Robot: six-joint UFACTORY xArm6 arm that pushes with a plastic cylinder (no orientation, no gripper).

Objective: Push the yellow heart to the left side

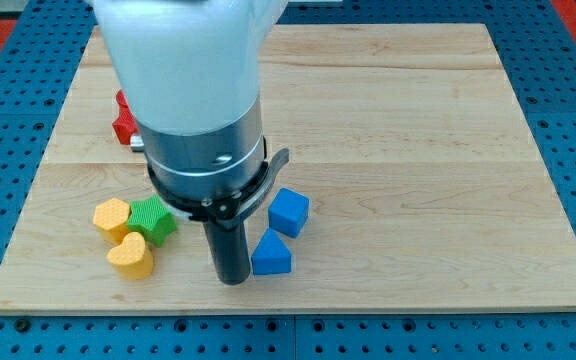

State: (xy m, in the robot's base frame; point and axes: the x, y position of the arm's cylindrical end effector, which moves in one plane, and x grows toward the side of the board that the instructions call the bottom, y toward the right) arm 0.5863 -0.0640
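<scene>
The yellow heart (131, 257) lies near the board's bottom left, just below a green star (153, 219) and a yellow hexagon block (112, 217). My tip (232, 279) rests on the board to the right of the heart, about a hundred pixels away, and right next to a blue triangle block (271, 254) on its right. A blue cube (288, 212) sits above the triangle. The arm's wide white and grey body hides the board's upper middle.
A red block (125, 122) shows partly at the arm's left edge, upper left of the board. The wooden board (448, 150) lies on a blue pegboard table; its bottom edge runs just below my tip.
</scene>
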